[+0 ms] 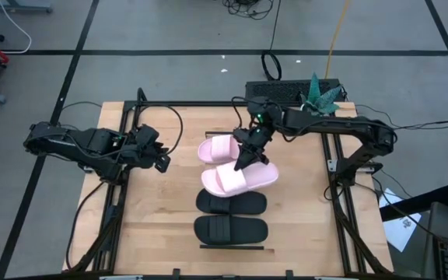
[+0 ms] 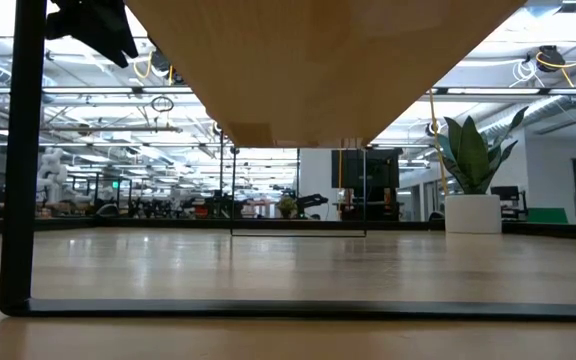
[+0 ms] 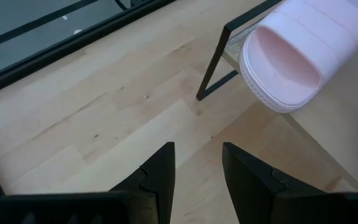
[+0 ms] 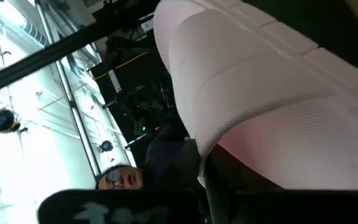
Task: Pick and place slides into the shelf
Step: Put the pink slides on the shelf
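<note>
Right gripper point(image 1: 249, 159), jaws pinched shut on the strap of a pink slide point(image 1: 238, 178), holds it over the middle of the shelf point(image 1: 232, 247). A second pink slide point(image 1: 221, 148) lies just behind; two black slides point(image 1: 230, 216) lie in front. The rubber looks light, springy and grippy, so the wide strap edge probably offers the surest hold. Left gripper point(image 1: 160, 159) waits at the table's left, fingers slightly spread.

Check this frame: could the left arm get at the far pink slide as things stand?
Probably yes: the left gripper hangs open beside the far pink slide, bare wood between them. The right gripper grips the other pink slide.
</note>
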You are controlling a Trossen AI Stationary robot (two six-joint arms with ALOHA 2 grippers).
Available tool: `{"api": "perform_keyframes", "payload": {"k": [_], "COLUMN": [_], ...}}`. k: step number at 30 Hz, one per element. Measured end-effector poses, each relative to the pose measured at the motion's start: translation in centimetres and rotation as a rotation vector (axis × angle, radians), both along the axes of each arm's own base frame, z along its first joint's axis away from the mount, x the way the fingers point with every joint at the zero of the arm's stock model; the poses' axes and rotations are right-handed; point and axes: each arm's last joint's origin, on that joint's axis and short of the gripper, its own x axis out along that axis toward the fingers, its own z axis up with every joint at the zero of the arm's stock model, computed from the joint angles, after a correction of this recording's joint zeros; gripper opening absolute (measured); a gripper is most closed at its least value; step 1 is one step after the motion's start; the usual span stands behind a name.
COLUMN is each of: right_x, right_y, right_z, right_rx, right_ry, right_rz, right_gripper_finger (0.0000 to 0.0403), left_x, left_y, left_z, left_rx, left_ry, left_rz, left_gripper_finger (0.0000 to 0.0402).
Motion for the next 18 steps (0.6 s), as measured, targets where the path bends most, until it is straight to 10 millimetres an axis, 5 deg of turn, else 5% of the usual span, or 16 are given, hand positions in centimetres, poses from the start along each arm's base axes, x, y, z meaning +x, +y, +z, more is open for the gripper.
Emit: {"api": "perform_keyframes", "payload": {"k": [18], "right_x": [1.0], "right_y": [-0.9], "right_z": [-1.9], "right_rx": [0.011], "right_ry": [0.045], "right_rz": [-0.017], "right_gripper_finger": [0.0000], "left_x": [0.0], "left_y": [0.0], "left_z": [0.0], "left_rx": [0.021], "left_ry": [0.004], "left_rz": [-0.004], "left_gripper_finger": [0.0129]}}
